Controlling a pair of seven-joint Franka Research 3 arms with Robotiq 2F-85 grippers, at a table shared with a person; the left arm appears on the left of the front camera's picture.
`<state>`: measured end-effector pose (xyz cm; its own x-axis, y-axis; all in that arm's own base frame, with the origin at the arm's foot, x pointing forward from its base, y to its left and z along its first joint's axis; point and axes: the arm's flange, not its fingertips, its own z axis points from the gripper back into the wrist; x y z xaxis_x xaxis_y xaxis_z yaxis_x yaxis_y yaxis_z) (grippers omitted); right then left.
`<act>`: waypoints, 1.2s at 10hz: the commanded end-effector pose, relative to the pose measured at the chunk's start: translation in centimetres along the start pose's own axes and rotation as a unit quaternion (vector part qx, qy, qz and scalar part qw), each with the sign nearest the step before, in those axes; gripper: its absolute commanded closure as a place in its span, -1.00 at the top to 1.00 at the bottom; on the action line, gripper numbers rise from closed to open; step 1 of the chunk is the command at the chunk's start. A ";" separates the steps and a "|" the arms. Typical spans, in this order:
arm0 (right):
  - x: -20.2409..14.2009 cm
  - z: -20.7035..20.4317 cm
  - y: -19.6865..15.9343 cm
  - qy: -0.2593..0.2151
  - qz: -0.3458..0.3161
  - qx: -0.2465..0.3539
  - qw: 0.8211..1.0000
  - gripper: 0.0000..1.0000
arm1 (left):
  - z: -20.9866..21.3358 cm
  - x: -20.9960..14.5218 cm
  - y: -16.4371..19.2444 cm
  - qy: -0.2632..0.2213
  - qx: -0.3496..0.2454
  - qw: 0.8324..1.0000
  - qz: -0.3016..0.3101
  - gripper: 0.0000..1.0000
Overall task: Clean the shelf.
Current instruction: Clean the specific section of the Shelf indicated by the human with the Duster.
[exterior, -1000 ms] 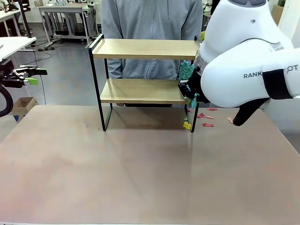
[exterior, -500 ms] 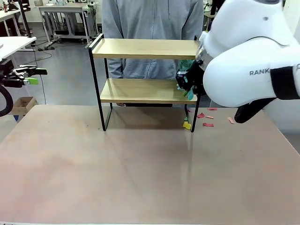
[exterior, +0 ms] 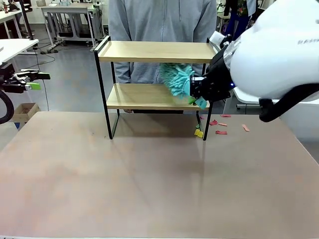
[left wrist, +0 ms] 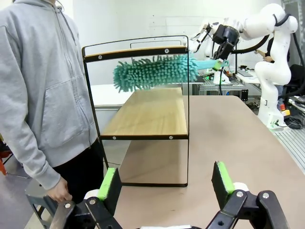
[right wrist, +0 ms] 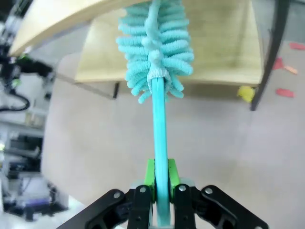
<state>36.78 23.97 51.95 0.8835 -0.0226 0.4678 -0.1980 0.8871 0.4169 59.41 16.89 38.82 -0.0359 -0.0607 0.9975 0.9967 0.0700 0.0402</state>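
Note:
The shelf (exterior: 154,52) stands at the table's far side, with two wooden boards in a black frame. My right gripper (exterior: 200,92) is shut on the teal handle of a fluffy teal duster (exterior: 175,79). The duster head reaches in from the shelf's right end, between the top board and the lower board (exterior: 144,96). In the right wrist view the green pads (right wrist: 150,174) clamp the handle and the duster head (right wrist: 155,43) lies over the lower board (right wrist: 219,52). My left gripper (left wrist: 166,181) is open, off the table's left side (exterior: 31,79), facing the shelf's end (left wrist: 147,112).
A person in a grey hoodie (exterior: 162,25) stands right behind the shelf. A yellow scrap (exterior: 199,133) and several small red scraps (exterior: 221,132) lie on the table by the shelf's right foot. A cardboard box (exterior: 25,112) sits on the floor at left.
My right arm has swung back and the duster head, hidden behind it before, has swept left into the gap between the two boards. The left arm has not moved.

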 end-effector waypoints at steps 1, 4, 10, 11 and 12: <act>-0.6 1.8 -2.8 0.054 0.068 0.045 0.995 -0.74 | 0.0 0.1 -0.1 0.004 -0.004 1.000 -0.008 1.00; -1.9 3.0 -3.6 0.120 0.191 0.075 0.971 -0.74 | 0.0 0.1 -0.1 0.004 -0.004 1.000 -0.008 1.00; -4.7 6.3 -9.1 0.254 0.326 -0.001 0.911 -0.74 | 0.0 0.1 -0.1 0.004 -0.004 1.000 -0.008 1.00; -5.3 6.6 -10.8 0.273 0.335 -0.007 0.902 -0.74 | 0.0 0.1 -0.1 0.004 -0.004 1.000 -0.008 1.00; -6.0 7.1 -12.7 0.282 0.346 0.001 0.895 -0.74 | 0.0 0.1 -0.1 0.004 -0.004 1.000 -0.008 1.00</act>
<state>31.44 11.65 49.71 0.6665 0.7333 0.1348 -0.7437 0.6411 0.1893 59.40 16.89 38.82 -0.0358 -0.0606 0.9975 0.9967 0.0701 0.0401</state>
